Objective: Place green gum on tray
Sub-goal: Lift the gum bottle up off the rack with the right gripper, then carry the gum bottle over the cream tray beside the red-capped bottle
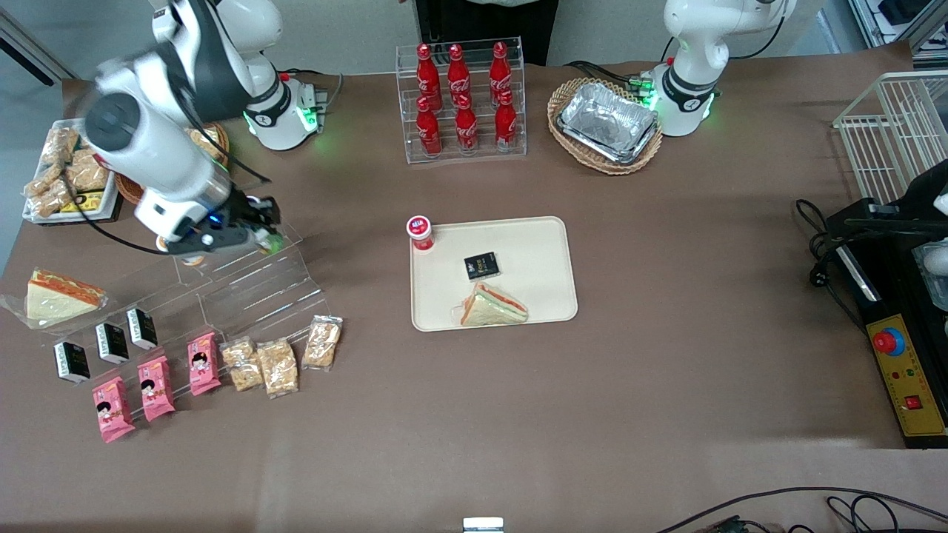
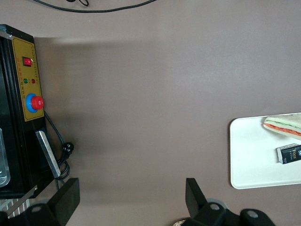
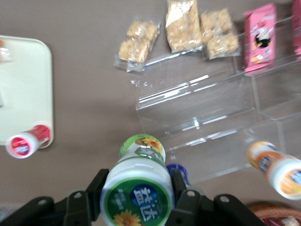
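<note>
We see the pincer [image 1: 261, 235] hanging above the upper steps of the clear acrylic riser [image 1: 244, 285] at the working arm's end of the table, and from the wrist it is plain — its fingers [image 3: 99, 186] are clamped on the green gum [image 3: 137, 192], one pressed against each side of the bottle, the white lid with its green mark facing the camera. So the green gum is in the pincer's hold, up off the table and well apart from the tray [image 1: 544, 255], which lies toward the middle of the table with a sandwich [image 1: 492, 306] and a small black packet [image 1: 481, 266] on it. A red gum bottle [image 1: 420, 232] stands at the tray's corner nearest the pincer, touching the rim as far as we can tell. Directly under the pincer in the wrist view sits a blue-lidded bottle on the riser, half hidden by a finger — and an orange bottle [image 3: 277, 168] farther along the same step. Nearer the front camera than the pincer lie pink snack packs [image 1: 155, 385] and clear bags of crackers [image 1: 280, 363].
</note>
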